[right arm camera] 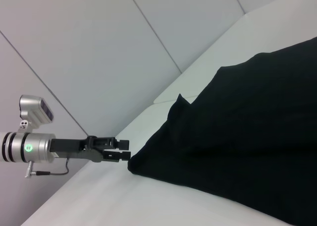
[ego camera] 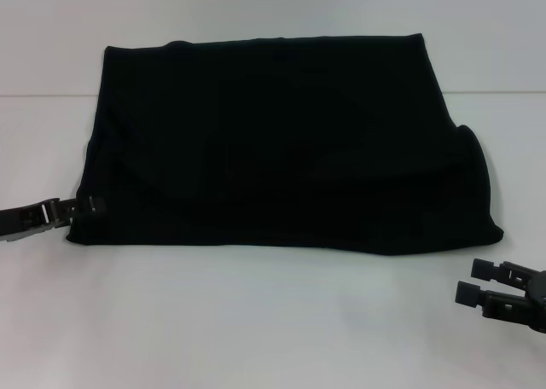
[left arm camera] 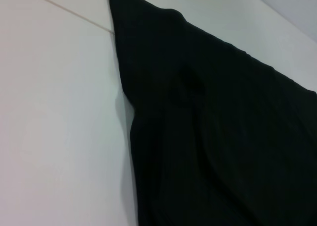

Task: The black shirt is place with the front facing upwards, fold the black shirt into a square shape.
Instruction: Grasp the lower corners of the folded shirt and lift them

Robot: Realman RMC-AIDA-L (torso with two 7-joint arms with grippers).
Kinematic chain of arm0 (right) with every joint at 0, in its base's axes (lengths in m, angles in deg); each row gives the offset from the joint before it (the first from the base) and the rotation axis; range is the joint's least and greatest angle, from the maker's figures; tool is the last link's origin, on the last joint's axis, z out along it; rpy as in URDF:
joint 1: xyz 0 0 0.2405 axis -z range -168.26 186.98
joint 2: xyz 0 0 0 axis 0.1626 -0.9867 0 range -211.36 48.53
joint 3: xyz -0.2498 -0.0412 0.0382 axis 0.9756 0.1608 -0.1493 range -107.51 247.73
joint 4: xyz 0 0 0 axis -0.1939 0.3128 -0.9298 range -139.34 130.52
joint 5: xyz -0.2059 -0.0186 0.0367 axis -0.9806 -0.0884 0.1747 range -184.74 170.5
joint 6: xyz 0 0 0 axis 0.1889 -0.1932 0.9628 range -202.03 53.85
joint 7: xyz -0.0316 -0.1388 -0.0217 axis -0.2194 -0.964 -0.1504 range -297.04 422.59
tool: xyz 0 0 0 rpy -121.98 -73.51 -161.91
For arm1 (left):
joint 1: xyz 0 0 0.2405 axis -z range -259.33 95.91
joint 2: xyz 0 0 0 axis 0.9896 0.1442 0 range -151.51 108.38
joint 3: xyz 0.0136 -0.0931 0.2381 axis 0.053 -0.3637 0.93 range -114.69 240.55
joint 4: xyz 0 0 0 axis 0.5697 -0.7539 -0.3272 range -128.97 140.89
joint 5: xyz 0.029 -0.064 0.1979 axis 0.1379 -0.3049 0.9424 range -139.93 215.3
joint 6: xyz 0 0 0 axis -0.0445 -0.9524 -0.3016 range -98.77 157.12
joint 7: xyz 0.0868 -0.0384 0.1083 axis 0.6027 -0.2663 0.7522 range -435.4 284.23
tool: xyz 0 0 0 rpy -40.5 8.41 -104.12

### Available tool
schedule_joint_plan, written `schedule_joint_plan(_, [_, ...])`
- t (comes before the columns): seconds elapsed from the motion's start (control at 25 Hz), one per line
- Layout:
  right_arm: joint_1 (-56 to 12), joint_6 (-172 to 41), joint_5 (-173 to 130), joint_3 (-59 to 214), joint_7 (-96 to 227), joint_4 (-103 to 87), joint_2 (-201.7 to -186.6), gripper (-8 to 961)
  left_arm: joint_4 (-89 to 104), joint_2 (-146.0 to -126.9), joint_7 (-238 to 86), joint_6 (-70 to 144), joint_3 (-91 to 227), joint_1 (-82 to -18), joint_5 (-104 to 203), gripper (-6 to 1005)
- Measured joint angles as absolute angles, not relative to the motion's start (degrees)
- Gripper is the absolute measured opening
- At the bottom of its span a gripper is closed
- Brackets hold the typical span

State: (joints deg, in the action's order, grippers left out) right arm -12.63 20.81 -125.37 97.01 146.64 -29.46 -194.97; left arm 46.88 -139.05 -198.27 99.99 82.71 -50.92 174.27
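Observation:
The black shirt [ego camera: 281, 142] lies folded into a wide rectangle in the middle of the white table [ego camera: 256, 321], and only plain black cloth shows. My left gripper [ego camera: 89, 206] sits low at the shirt's near left corner, its tips at the cloth edge. Seen from the right wrist, the left gripper [right arm camera: 125, 150] is open and stands right beside the corner of the shirt [right arm camera: 237, 137]. My right gripper [ego camera: 474, 281] hovers open off the shirt's near right corner, holding nothing. The left wrist view shows the shirt [left arm camera: 213, 137] and bare white table.
A seam [ego camera: 34, 95] in the white table runs across behind the shirt's middle. Bare table lies in front of the shirt, between the two grippers. White wall panels [right arm camera: 99, 47] stand beyond the left arm.

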Motion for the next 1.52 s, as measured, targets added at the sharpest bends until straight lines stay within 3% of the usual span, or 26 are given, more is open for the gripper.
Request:
schedule_joint_plan(1.04, [-13.3,20.5,-125.4,96.9,146.9,-29.5,-195.14,944,45.8,-139.62,-197.0,96.8,87.9,-49.8,174.5,844])
schedule_joint_plan(1.24, [-13.2,20.7,-125.4,96.7,146.9,-29.5,-195.14,944,48.1,-140.51,-196.2,96.0,89.4,-50.6,175.4,794])
schedule_joint_plan(1.36, [-13.2,20.7,-125.4,96.7,146.9,-29.5,-195.14,943,48.5,-140.74,-196.2,95.7,89.4,-50.7,175.4,559])
schedule_joint_plan(1.52, [-13.2,20.8,-125.4,96.7,147.0,-29.5,-195.14,943,48.6,-140.77,-196.2,95.6,89.7,-50.8,175.6,398])
